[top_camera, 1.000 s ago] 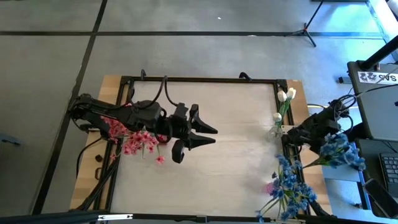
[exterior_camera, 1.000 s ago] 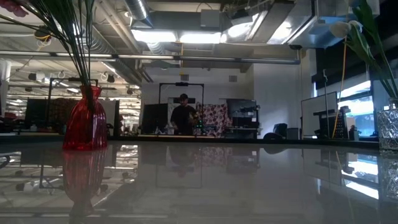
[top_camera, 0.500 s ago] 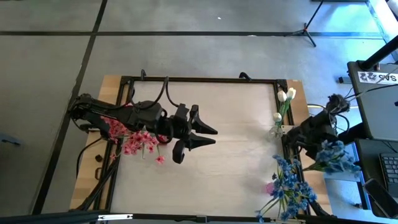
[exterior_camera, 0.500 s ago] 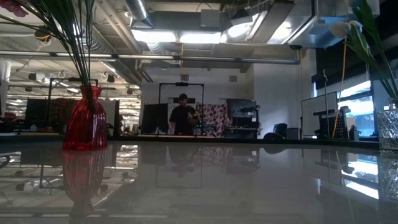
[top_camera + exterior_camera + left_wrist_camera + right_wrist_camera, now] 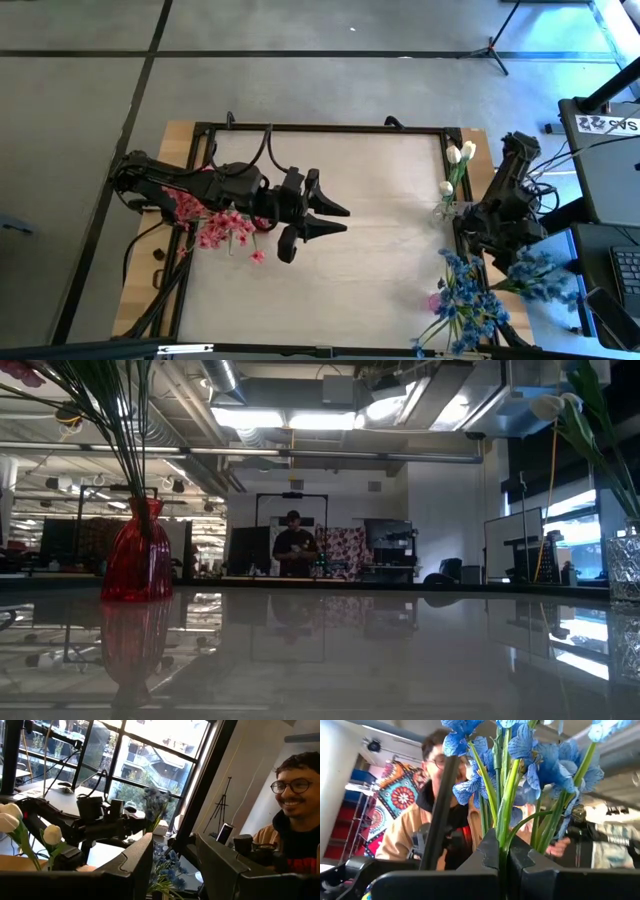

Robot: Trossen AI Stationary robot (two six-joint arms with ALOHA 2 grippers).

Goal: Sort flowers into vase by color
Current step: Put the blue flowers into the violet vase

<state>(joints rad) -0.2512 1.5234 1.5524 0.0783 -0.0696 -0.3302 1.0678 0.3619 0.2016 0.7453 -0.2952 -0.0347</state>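
Observation:
My right gripper (image 5: pixel 513 262) is off the table's right edge, shut on a sprig of blue flowers (image 5: pixel 540 275). A bunch of blue flowers (image 5: pixel 465 300) stands at the near right corner. White tulips (image 5: pixel 458 158) rise from a clear vase (image 5: pixel 622 565) at the right edge. Pink flowers (image 5: pixel 225 230) stand with their stems in a red vase (image 5: pixel 137 555) on the left. My left gripper (image 5: pixel 345 217) hangs open over the table's left half, past the pink flowers, holding nothing. My right gripper pinches the sprig's thin green stems (image 5: pixel 502 845) between its two fingers, well below the blooms. The blue blooms (image 5: pixel 530 750) stand up beyond the fingertips. The sprig is lifted clear, out past the table's right edge.
A black frame (image 5: pixel 320 128) runs round the tabletop. A desk with equipment (image 5: pixel 610 200) stands close at the right. A person (image 5: pixel 295 810) sits just beyond the right arm, and another person (image 5: pixel 293 545) stands far back in the room. The table's middle (image 5: pixel 390 250) is bare.
My right gripper has swung toward the table's near edge along the right side, carrying the blue sprig with it, and the arm behind it has turned about. The sprig stays in the hold, clear of the table.

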